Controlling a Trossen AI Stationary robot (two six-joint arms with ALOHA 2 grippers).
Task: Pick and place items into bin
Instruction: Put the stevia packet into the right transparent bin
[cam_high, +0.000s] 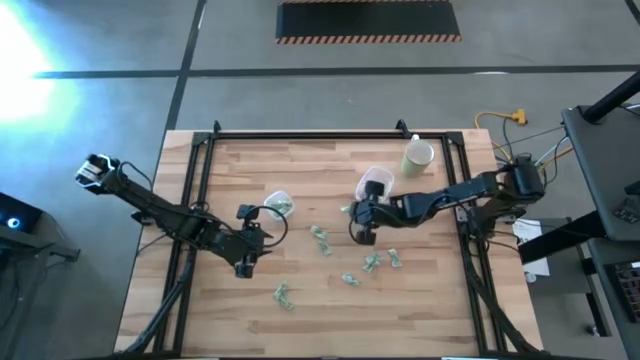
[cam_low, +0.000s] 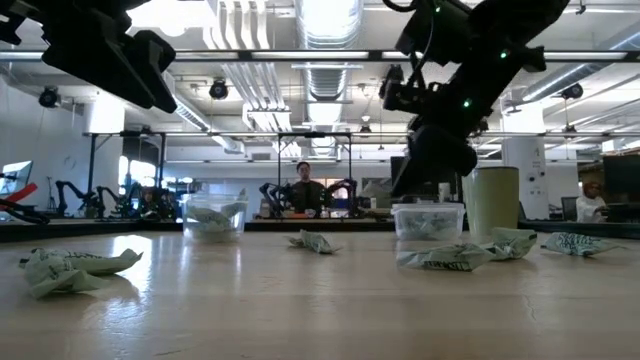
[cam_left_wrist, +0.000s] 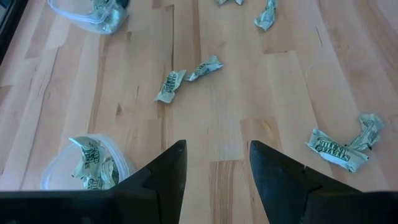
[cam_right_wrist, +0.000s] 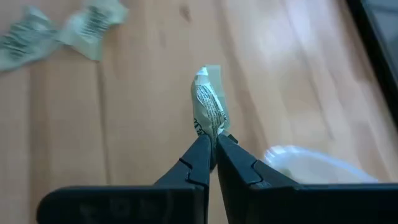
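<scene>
The items are small pale green and white wrapped candy pieces. Several lie loose on the wooden table (cam_high: 440, 300), such as a pair (cam_left_wrist: 186, 76) and one (cam_high: 283, 296) near the front edge. Some sit in a clear tub (cam_high: 279, 204), also seen as the tub (cam_left_wrist: 87, 165). A second clear tub (cam_high: 375, 183) stands beside my right gripper (cam_high: 362, 235), which is shut on one candy piece (cam_right_wrist: 208, 102). My left gripper (cam_left_wrist: 216, 146) hovers open over bare wood, near-left of the first tub, touching nothing. My right gripper (cam_right_wrist: 214, 138) pinches the candy piece by the lower end of its wrapper (cam_right_wrist: 210, 127), just at the fingertips (cam_right_wrist: 200, 149). The rest of the piece sticks out beyond the tips. It is lifted clear of the table.
A tall cream-coloured cup (cam_high: 417, 155) stands at the far right, behind the second tub (cam_low: 428, 218). A black frame (cam_high: 300, 136) runs round the tabletop. Bare wood lies along the near edge and the left side. People stand in the room beyond the table.
</scene>
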